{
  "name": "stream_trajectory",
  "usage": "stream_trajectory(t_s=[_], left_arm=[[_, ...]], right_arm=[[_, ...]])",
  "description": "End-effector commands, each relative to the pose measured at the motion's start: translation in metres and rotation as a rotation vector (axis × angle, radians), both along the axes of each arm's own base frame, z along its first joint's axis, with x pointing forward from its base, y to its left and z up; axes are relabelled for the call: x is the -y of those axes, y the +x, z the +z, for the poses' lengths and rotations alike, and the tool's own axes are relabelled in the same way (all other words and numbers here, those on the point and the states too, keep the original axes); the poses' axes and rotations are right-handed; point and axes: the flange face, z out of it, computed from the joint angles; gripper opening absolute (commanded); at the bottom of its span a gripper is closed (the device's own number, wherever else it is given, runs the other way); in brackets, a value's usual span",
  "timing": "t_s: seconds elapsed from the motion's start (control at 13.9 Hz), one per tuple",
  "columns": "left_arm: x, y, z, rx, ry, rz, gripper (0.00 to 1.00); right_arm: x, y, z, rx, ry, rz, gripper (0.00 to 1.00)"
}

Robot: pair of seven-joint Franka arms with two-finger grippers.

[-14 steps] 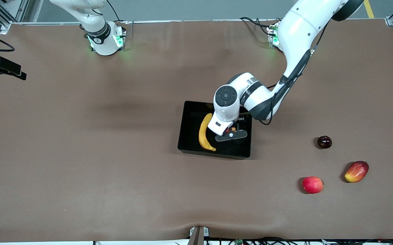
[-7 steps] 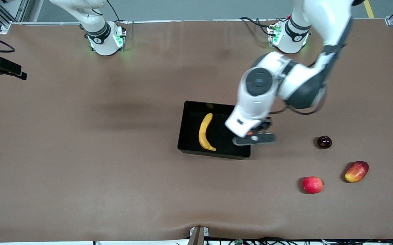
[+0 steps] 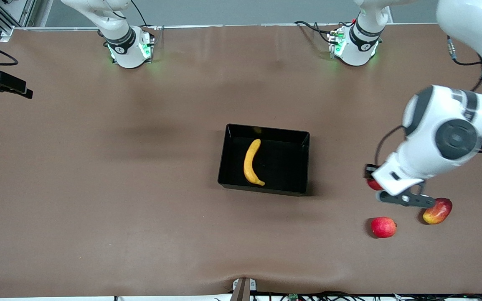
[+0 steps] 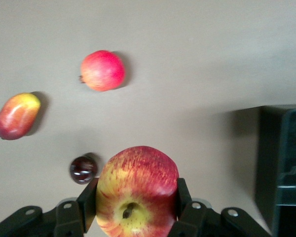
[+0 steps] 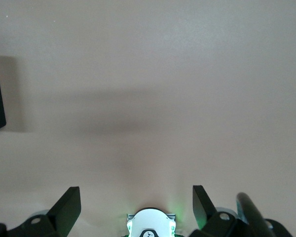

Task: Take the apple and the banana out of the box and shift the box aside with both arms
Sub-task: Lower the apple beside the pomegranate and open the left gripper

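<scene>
apple: clenched in the left pincer, stem dimple facing the wrist camera; carried in the air over bare surface toward the left arm's end, well apart from the box.
risk, apple: it would likely be set down among three loose fruits: the dark round fruit, pinkish-red fruit and mango. A low release could knock one rolling, or the round apple could roll.
banana: lies in the box, in the half toward the right arm's end; long axis near 12-to-6 o'clock in the front view, curve bowing toward 9.
risk, banana: lying flat, it could slip from fingers closing along its length.
right pincer: released, waiting over bare surface.
</scene>
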Motion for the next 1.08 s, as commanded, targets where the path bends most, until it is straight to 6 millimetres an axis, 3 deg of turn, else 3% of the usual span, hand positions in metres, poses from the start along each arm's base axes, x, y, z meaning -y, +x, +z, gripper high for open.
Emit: stream_trajectory(t_s=[0.0, 0.14, 0.36, 0.57, 0.79, 1.0], left_arm=[[-0.050, 0.016, -0.031, -0.003, -0.009, -0.041, 0.00], [-0.092, 0.028, -0.056, 0.015, 0.058, -0.085, 0.00], [-0.130, 0.042, -0.100, 0.054, 0.030, -0.072, 0.00], [-0.155, 0.049, -0.147, 0.081, -0.023, -0.045, 0.00], [-0.159, 0.051, -0.181, 0.096, -0.051, -0.040, 0.00], [-0.175, 0.048, -0.208, 0.074, -0.045, -0.019, 0.22]], right_arm=[[0.004, -0.001, -0.003, -0.021, 0.021, -0.001, 1.00], [0.004, -0.002, -0.005, -0.037, 0.022, -0.002, 1.00], [0.003, -0.001, -0.006, -0.038, 0.022, -0.002, 1.00], [0.004, -0.001, -0.007, -0.043, 0.022, -0.007, 1.00], [0.004, -0.001, -0.007, -0.043, 0.022, -0.008, 1.00], [0.004, -0.001, -0.008, -0.045, 0.022, -0.010, 1.00]])
